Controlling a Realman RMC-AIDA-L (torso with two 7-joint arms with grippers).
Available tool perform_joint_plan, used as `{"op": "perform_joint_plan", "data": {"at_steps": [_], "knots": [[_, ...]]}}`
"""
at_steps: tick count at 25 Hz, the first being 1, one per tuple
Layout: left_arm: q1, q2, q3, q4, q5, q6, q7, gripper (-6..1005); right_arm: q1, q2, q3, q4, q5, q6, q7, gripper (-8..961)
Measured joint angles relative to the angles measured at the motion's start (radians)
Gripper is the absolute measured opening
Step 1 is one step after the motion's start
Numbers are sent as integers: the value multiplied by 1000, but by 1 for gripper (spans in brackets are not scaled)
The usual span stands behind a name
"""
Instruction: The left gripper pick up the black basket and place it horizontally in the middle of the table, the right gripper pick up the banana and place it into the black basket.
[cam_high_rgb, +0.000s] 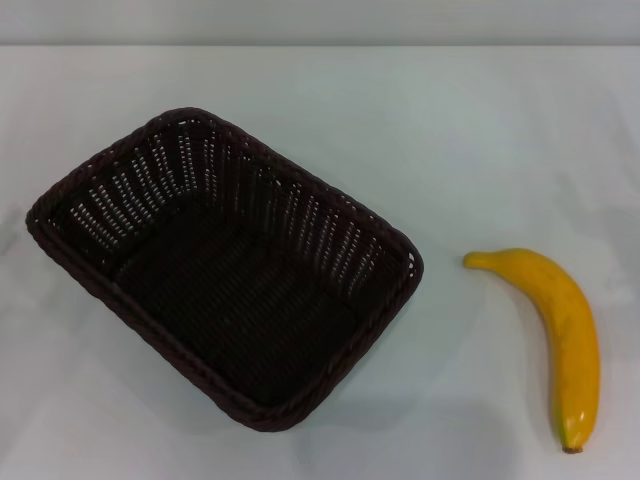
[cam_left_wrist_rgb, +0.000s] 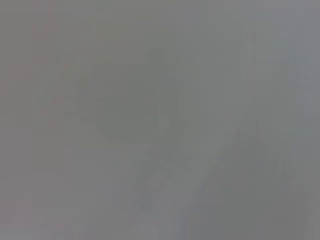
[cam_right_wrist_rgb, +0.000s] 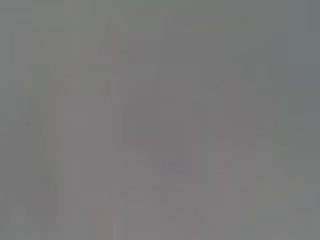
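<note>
Basket: the black basket sits on the table, left of centre in my head view, upright and empty, its long sides running on a diagonal rather than square to me.
Banana: the banana lies flat on the white top to the right, well apart from the basket, stem end toward the basket and the other tip toward me.
Left gripper: not in any view; my left wrist camera gives only a featureless grey, so I cannot tell whether its fingers are apart or together.
Right gripper: also out of sight; the right wrist camera is the same blank grey, so its fingers are equally unknown.
Done: by my reading, 0 of 2 steps; the basket looks unturned and the banana is outside it.
Left to do: my left arm must lift the basket and set it level and square mid-table; then my right arm must carry the banana into it.
</note>
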Motion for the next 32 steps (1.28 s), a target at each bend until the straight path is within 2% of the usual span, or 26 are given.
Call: {"op": "perform_joint_plan", "data": {"at_steps": [3,8,9,11,14,15,16,20,24,28,32], "knots": [[-18,57,45,101,86,-1,-218,835,6,0,0,1,0,-8,0,850],[-63,174,242,270,223,2,-527,831,19,1,0,1,10,-16,0,849],[-73,188,261,287,245,2,-563,830,21,1,0,1,10,-19,0,849],[-124,241,341,352,350,6,-695,828,23,1,0,1,10,-22,0,849],[-185,278,407,403,467,12,-785,826,24,2,0,3,10,-23,0,849],[-230,298,440,417,540,21,-812,825,25,2,0,3,10,-23,0,848],[-230,298,440,417,540,21,-812,824,26,2,0,4,10,-23,0,848],[-318,326,494,419,665,35,-833,820,29,2,0,5,10,-22,0,848],[-360,334,590,418,700,44,-836,817,41,3,0,8,11,-17,0,848],[-394,320,630,410,711,44,-820,813,44,4,0,10,25,-12,0,847],[-420,295,646,402,712,42,-777,809,40,4,0,10,38,-9,0,846]]}}
